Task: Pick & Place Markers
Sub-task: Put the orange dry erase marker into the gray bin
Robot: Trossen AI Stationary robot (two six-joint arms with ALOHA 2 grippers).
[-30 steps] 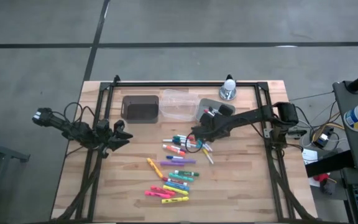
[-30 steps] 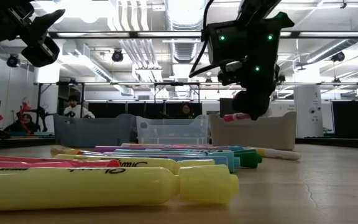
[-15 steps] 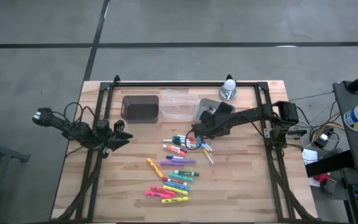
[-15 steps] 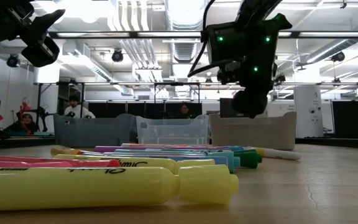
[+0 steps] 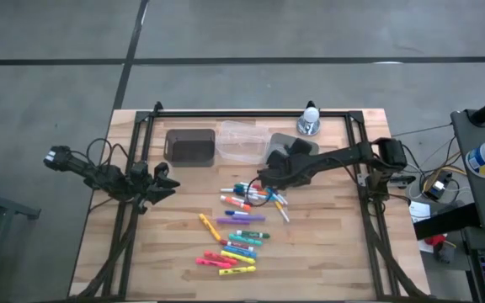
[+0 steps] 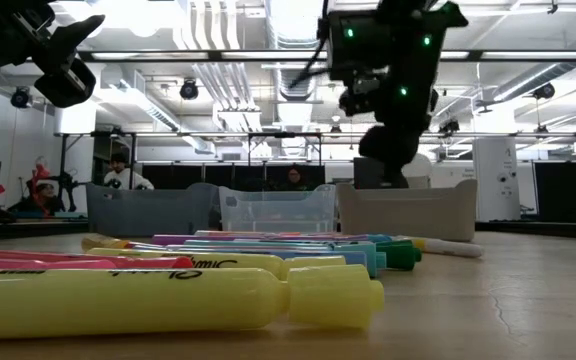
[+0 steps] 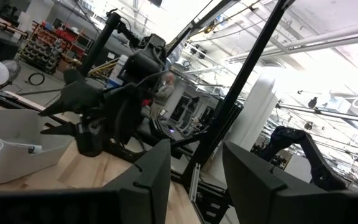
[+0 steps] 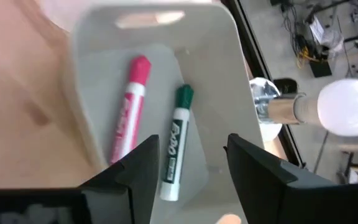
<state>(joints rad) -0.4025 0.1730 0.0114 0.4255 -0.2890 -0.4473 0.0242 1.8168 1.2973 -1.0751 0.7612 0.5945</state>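
Observation:
Many markers (image 5: 241, 227) lie loose on the wooden table's middle; in the low view the nearest is yellow (image 6: 168, 300). A pink-capped marker (image 8: 129, 112) and a green-capped marker (image 8: 176, 137) lie flat on the floor of the white bin (image 8: 92, 93) at the table's far side. My right gripper (image 8: 188, 171) hangs open above that bin (image 5: 281, 143), slanting down, with nothing between its fingers (image 6: 388, 165). My left gripper (image 5: 168, 183) waits open at the table's left, clear of everything (image 7: 194, 177).
A dark bin (image 5: 190, 146) and a clear bin (image 5: 242, 140) stand left of the white one along the far side. A lamp with a round bulb (image 5: 311, 118) stands behind them. Black frame rails (image 5: 251, 113) border the table. People (image 6: 118, 172) sit in the room beyond.
My right gripper has let go of the pink-capped marker it held over the white bin, and the marker now lies in that bin. The gripper has then risen a little above the bin.

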